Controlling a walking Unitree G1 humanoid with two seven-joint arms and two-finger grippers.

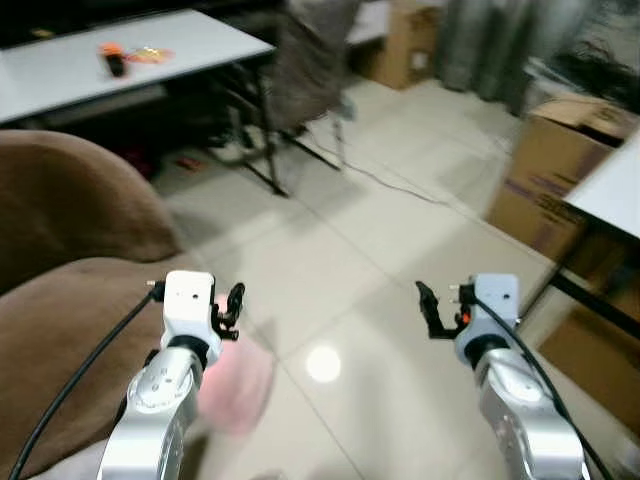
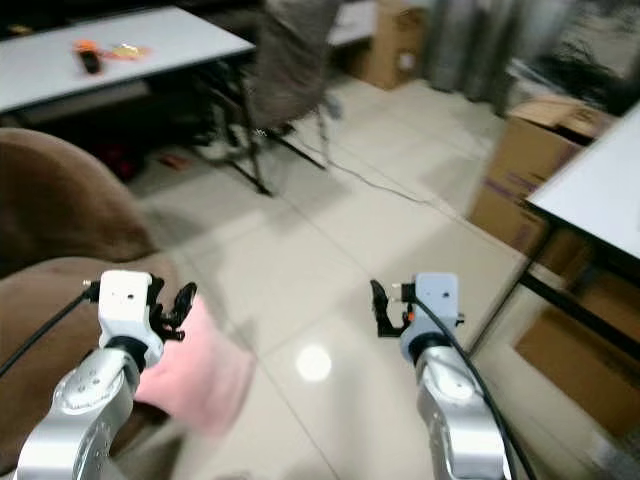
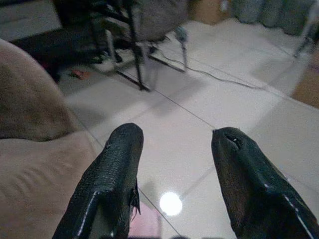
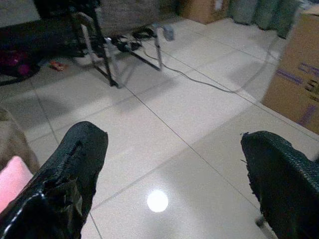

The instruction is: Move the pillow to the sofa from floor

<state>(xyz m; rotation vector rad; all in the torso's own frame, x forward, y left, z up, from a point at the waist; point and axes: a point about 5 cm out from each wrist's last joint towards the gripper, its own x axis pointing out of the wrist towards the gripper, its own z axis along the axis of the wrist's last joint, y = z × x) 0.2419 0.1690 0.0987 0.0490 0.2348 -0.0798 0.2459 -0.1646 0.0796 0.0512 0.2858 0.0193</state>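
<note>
Approach step: pillow not yet grasped.
1 pink pillow (image 2: pixel 195 375) lies on floor (image 1: pixel 400 260) at 7 o'clock, against sofa (image 1: pixel 70 300), under left claw (image 1: pixel 232 310). 2 claws, left & right claw (image 1: pixel 430 310), both w/ fingers apart, empty. Next: lower left claw, clamp pillow, lift to sofa.

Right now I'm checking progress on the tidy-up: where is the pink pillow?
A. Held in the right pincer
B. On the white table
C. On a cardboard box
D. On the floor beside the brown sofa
D: the pillow lies on the tiled floor against the sofa, under the open left pincer.
</note>
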